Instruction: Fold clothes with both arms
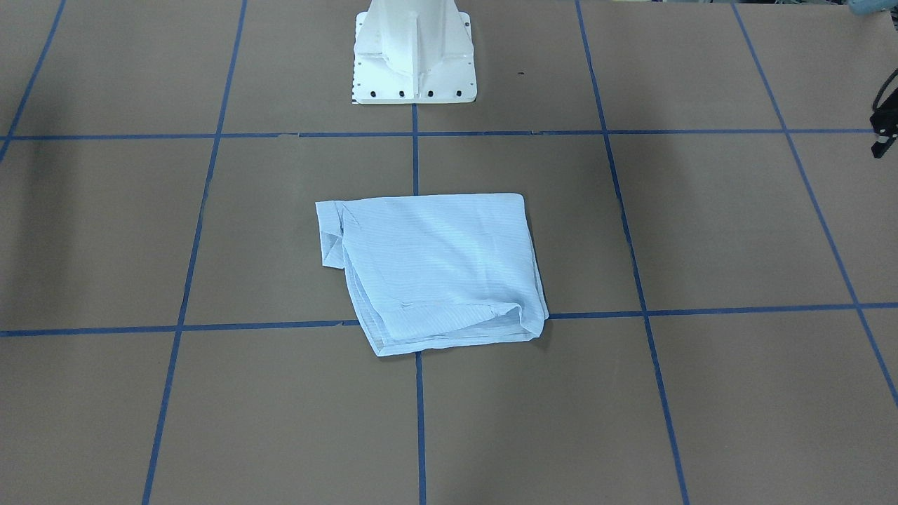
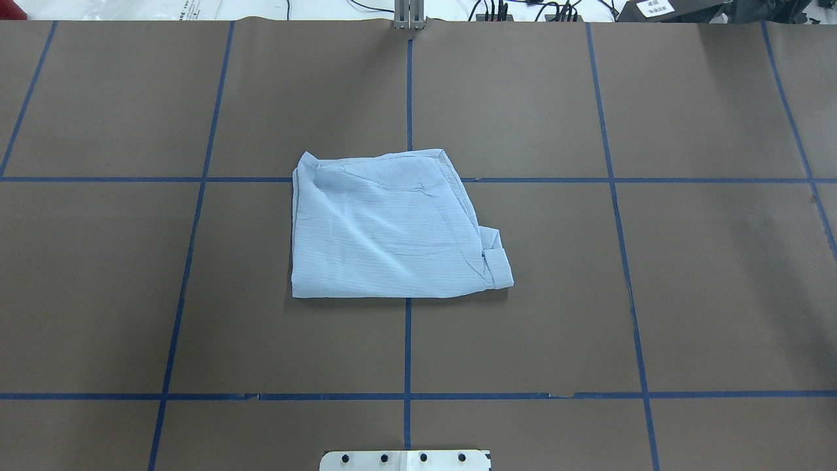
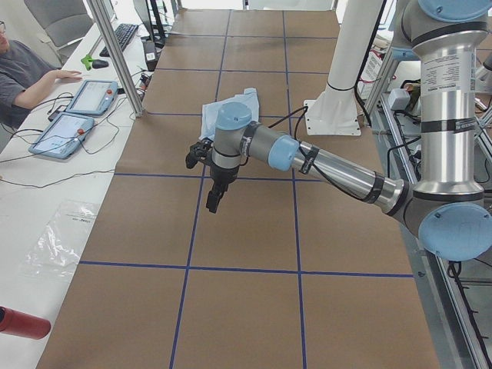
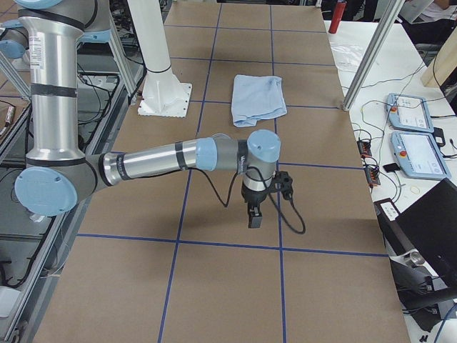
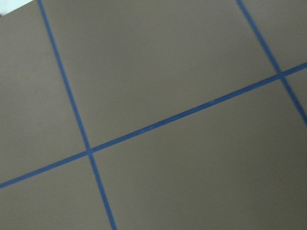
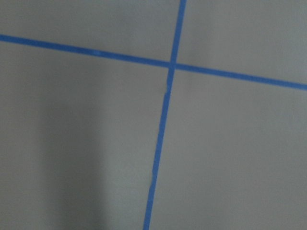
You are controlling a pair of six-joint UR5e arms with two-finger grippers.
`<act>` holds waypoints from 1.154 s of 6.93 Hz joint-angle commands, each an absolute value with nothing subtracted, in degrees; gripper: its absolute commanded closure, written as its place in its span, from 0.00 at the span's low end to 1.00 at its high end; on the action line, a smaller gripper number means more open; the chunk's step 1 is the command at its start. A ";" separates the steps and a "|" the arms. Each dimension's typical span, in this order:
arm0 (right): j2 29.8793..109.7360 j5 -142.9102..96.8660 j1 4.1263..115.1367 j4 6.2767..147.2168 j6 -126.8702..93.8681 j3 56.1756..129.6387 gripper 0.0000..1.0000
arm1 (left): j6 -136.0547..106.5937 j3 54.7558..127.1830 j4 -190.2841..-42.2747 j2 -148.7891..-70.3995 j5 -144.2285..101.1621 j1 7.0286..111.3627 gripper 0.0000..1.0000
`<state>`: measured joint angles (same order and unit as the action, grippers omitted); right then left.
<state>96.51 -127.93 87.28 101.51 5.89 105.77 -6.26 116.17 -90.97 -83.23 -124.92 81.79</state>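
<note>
The pale-blue striped shirt lies folded into a rough rectangle at the table's middle, a cuff sticking out at one corner. It also shows in the side views. My left gripper hangs over bare table far from the shirt. Only a black part of it shows at the front view's edge. My right gripper hangs over bare table on the other side. I cannot tell whether either is open or shut. Both wrist views show mostly brown table and blue tape.
The white pedestal stands behind the shirt. Blue tape lines grid the brown table. An operator sits by tablets on a side table, with a red bottle nearer.
</note>
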 commanded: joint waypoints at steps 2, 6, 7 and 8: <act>101.33 -131.30 89.47 99.23 6.24 105.82 0.00 | 5.67 113.12 -91.41 -75.18 -135.84 89.89 0.00; 103.95 -130.87 91.49 91.20 6.68 106.61 0.00 | 5.80 113.38 -91.49 -73.92 -136.32 90.00 0.00; 104.76 -130.87 91.49 87.92 5.98 106.61 0.00 | 5.80 113.38 -91.49 -74.09 -136.32 90.00 0.00; 104.77 -130.96 91.49 87.89 5.98 106.44 0.00 | 5.80 113.12 -91.49 -74.27 -136.32 89.91 0.00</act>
<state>104.28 -130.93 91.43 89.67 6.17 106.59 5.79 113.30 -91.49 -74.08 -136.31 89.98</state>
